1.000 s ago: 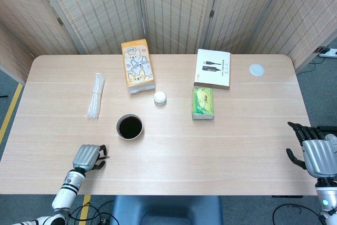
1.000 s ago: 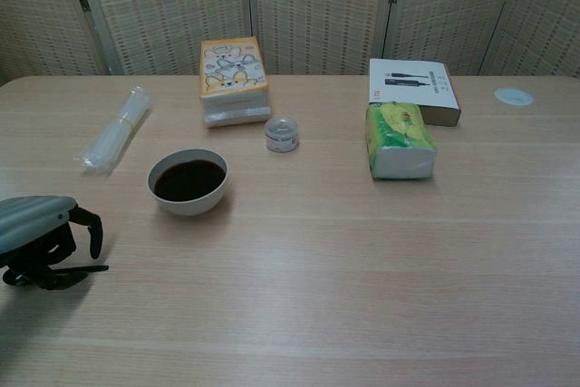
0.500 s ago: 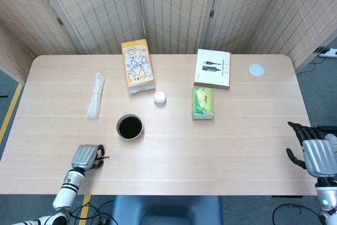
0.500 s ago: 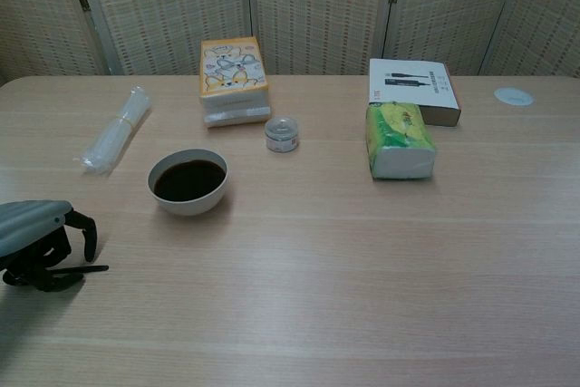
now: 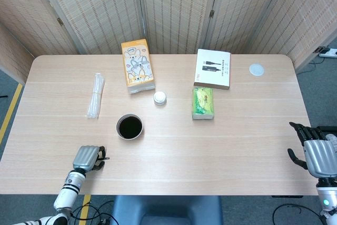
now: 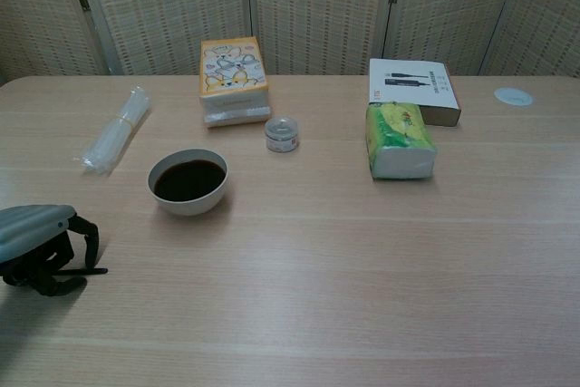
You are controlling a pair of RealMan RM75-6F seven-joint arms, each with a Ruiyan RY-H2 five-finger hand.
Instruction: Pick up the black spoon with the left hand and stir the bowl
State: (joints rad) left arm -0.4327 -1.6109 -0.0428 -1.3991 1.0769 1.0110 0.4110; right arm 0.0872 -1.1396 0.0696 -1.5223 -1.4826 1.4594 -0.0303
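Left hand (image 6: 36,244), fingers curled down over the black spoon (image 6: 77,270) on the table (image 5: 237,146), handle tip protruding right. Bowl (image 6: 188,181) of dark liquid: beyond, up-right, apart. Behind it: plastic sleeve (image 6: 113,130), orange tissue pack (image 6: 233,80), small tin (image 6: 283,134), green pack (image 6: 399,140), white box (image 6: 412,88). Right hand (image 5: 317,153): table's right edge, fingers apart, holding nothing.

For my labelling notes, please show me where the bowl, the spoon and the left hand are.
bowl (image 6: 215,198), chest view, front wall.
spoon (image 6: 89,270), chest view, black tip.
left hand (image 6: 34,237), chest view, its back.
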